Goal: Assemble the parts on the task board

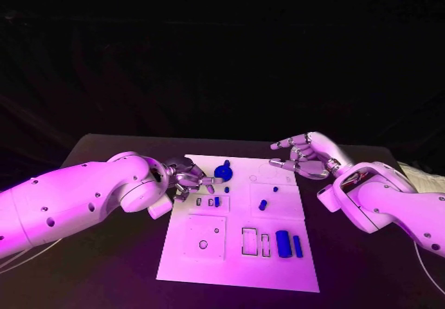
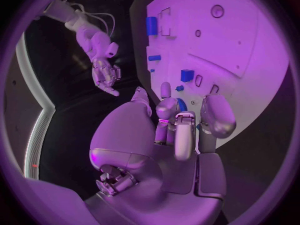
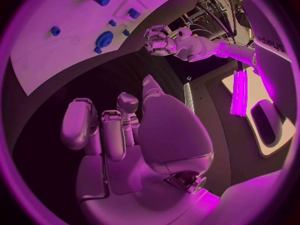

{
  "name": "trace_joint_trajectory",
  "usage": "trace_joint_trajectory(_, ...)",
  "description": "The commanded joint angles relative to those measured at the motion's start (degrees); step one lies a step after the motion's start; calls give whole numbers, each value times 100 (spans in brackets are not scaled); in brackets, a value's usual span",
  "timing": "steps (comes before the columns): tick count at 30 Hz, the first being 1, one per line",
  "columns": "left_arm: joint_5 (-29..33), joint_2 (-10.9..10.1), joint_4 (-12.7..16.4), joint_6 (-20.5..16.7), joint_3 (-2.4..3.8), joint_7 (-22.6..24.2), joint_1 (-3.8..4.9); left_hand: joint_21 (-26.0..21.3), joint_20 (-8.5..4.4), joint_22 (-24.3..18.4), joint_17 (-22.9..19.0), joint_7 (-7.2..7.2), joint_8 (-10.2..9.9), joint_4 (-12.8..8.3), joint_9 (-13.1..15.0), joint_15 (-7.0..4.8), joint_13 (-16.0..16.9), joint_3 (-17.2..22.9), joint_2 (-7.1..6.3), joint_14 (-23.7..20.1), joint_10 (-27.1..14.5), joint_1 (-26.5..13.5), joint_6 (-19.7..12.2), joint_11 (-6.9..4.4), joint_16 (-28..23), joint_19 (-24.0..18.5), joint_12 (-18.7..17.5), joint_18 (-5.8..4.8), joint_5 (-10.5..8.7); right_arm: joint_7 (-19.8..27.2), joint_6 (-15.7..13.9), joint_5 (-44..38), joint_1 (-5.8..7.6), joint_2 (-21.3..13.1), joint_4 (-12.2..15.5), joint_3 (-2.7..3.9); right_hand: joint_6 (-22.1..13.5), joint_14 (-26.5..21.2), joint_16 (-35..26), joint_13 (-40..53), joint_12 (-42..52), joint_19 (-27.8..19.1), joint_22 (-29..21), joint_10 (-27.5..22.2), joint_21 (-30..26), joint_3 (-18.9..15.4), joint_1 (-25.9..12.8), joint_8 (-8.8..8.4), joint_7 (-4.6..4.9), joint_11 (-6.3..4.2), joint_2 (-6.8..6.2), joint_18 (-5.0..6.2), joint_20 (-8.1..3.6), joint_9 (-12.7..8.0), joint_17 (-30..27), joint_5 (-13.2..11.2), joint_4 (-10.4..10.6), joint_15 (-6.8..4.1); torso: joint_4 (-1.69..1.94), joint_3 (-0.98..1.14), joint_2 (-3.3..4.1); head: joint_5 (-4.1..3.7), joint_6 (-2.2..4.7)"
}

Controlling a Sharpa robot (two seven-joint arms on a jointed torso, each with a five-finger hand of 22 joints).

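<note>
The white task board (image 1: 236, 257) lies in the middle of the black table. A round blue part (image 1: 224, 171) sits near its far left edge. My left hand (image 1: 190, 179) hovers at that edge just left of the round part (image 2: 182, 104), fingers (image 2: 177, 135) reaching toward it and holding nothing. Small blue parts (image 1: 262, 205) stand mid-board, and two long blue blocks (image 1: 283, 244) lie nearer me. My right hand (image 1: 306, 156) hangs over the board's far right corner, fingers (image 3: 103, 130) loosely bent and apart, holding nothing. From the right wrist I see the round part (image 3: 104, 38) and my left hand (image 3: 161, 40).
Bare black table (image 1: 102, 270) surrounds the board. Empty rectangular recesses (image 1: 250, 240) and a square plate with holes (image 1: 204, 237) mark the board's near half. A pale object (image 1: 422, 177) sits at the table's right edge behind my right arm.
</note>
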Motion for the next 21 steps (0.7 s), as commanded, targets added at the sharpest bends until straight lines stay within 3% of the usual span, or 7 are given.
trace_joint_trajectory(1,-1518,227,-170,816,-10,-1036,89,175,-26,222,1505,-5,298,0,300,-61,162,-144,107,601,51,19,-162,-29,17,3,127,-63,-36,85,1,407,8,-23,-70,1,54,380,-43,-18,-11,-44,-21,-21,-33,-15,38,34,5,-3,6,9,-11,7,476,32,-30,10,-21,29,-30,31,-19)
trace_joint_trajectory(5,-1794,483,-390,857,-62,-1182,181,254,-23,336,1505,-22,447,2,463,-68,238,-226,153,601,70,29,-238,-25,17,5,176,-80,-40,-46,10,286,12,-37,-107,1,52,366,-87,-72,-64,-77,-108,-40,-85,-103,-5,31,3,-4,-41,24,-16,4,412,52,-21,8,-18,42,-33,56,-31)
trace_joint_trajectory(11,-2039,748,-610,957,-96,-1300,260,471,-51,660,1505,-77,753,7,826,-104,426,-411,178,601,164,-7,-328,-64,17,90,316,-130,-60,-188,-1,160,14,-39,-134,1,54,362,-102,-87,-73,-86,-134,-39,-102,-137,-18,30,2,-5,-49,29,-18,4,392,73,-17,7,-22,26,-19,61,-52)
trace_joint_trajectory(21,-2232,1027,-828,1270,-117,-1390,314,582,-63,831,1505,-94,867,6,1003,-117,517,-512,196,601,209,-70,-387,-76,17,144,383,-161,-125,-295,12,130,15,-5,-175,1,58,360,-122,-122,-96,-93,-168,-41,-127,-177,-1,30,-3,-11,-22,34,-23,3,372,174,-23,1,-22,24,-14,89,-71)
